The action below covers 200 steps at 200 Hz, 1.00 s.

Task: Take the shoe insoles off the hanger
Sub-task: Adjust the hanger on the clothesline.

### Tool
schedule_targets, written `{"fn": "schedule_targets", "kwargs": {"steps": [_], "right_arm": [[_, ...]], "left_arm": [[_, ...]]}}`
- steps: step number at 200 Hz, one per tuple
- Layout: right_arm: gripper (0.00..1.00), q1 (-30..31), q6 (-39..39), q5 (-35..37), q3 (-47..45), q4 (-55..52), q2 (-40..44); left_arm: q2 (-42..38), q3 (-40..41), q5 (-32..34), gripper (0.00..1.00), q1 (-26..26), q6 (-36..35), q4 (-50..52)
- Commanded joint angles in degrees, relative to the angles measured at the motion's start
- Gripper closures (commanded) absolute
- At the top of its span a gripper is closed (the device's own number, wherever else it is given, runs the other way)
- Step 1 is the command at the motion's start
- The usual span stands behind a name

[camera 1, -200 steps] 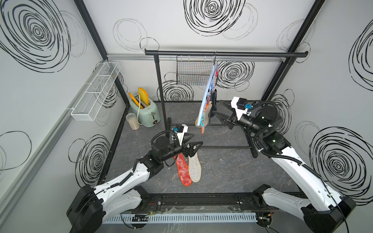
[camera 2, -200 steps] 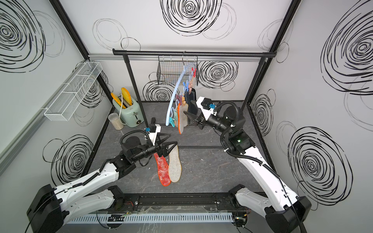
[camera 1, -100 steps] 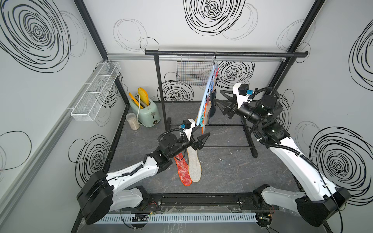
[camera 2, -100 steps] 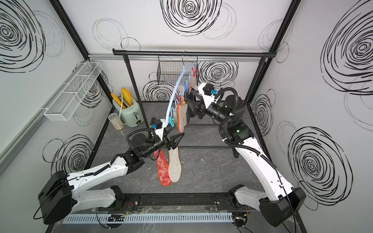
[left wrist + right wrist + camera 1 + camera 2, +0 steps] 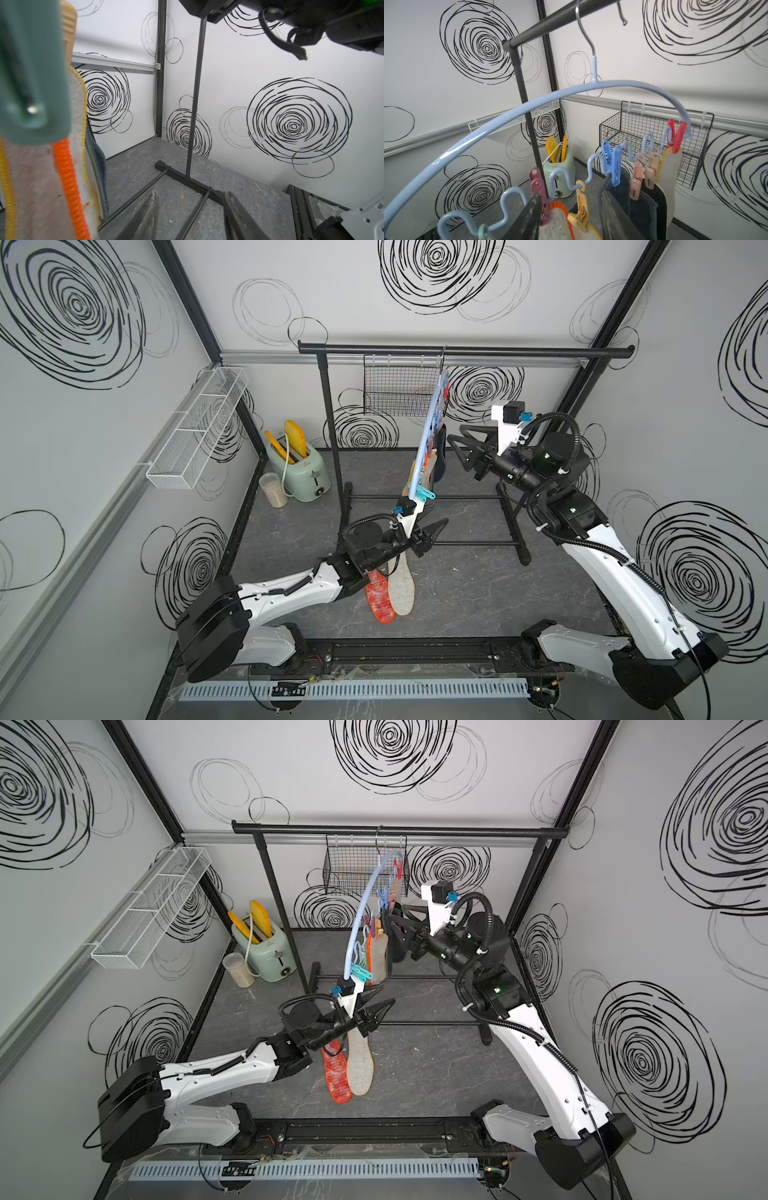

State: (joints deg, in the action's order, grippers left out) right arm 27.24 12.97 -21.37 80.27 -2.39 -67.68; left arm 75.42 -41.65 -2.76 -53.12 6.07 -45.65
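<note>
The pale-blue hanger (image 5: 428,435) hangs by its hook from the black rail (image 5: 465,351). Several shoe insoles (image 5: 641,209) hang clipped under its coloured pegs. A red-orange mesh insole (image 5: 379,597) and an off-white felt one (image 5: 402,587) lie on the floor. My left gripper (image 5: 436,516) is open and empty just below the hanger's lower end, beside a teal peg (image 5: 31,83). My right gripper (image 5: 571,220) is open beside the hanger. A purple peg (image 5: 538,195), a yellow peg (image 5: 581,209) and the orange-rimmed insole (image 5: 556,222) stand beyond its fingertips.
A mint-green toaster (image 5: 297,468) with yellow pieces and a jar (image 5: 273,489) stand at the back left. A black wire basket (image 5: 399,393) hangs on the back wall and a white wire shelf (image 5: 199,431) on the left wall. The rail's base bars (image 5: 519,531) cross the floor.
My left gripper has risen from over the floor insoles to the hanger's lower end, its jaws narrower. My right gripper has risen towards the pegs and narrowed a little.
</note>
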Motion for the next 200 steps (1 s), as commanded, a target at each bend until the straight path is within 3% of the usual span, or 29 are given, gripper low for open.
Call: {"fn": "schedule_targets", "kwargs": {"steps": [1, 22, 33, 57, 89, 109, 156, 200], "right_arm": [[0.51, 0.22, 6.69, 1.57, 4.61, -5.40, -1.31], [0.51, 0.42, 8.75, 1.51, 8.68, -9.38, -3.05], [0.52, 0.48, 9.08, 0.79, 10.13, -10.28, -3.48], [0.52, 0.61, 9.09, 0.71, 10.84, -10.70, -3.25], [0.53, 0.57, 8.08, 0.96, 10.77, -10.89, -2.89], [0.53, 0.52, 7.40, 1.05, 10.87, -11.58, -2.64], [0.53, 0.38, 5.84, 2.12, 10.01, -11.07, -1.28], [0.53, 0.26, 7.38, 2.07, 10.37, -11.29, -1.55]], "left_arm": [[0.95, -2.51, 5.50, 0.48, -1.05, -3.23, -4.15], [2.38, -3.73, 11.60, 0.51, -2.69, -5.93, -2.97], [3.02, -3.63, 14.62, 0.46, -3.04, -6.32, -3.58], [4.61, -3.48, 19.70, 0.47, -3.39, -7.57, -5.29], [7.78, -6.26, 24.10, 0.53, -3.39, -8.90, -4.72], [7.99, -5.88, 22.90, 0.63, -2.30, -8.48, -5.85], [7.48, -5.31, 19.40, 1.00, -0.63, -7.61, -5.24], [6.76, -4.03, 18.83, 1.00, -0.23, -7.82, -6.47]]}}
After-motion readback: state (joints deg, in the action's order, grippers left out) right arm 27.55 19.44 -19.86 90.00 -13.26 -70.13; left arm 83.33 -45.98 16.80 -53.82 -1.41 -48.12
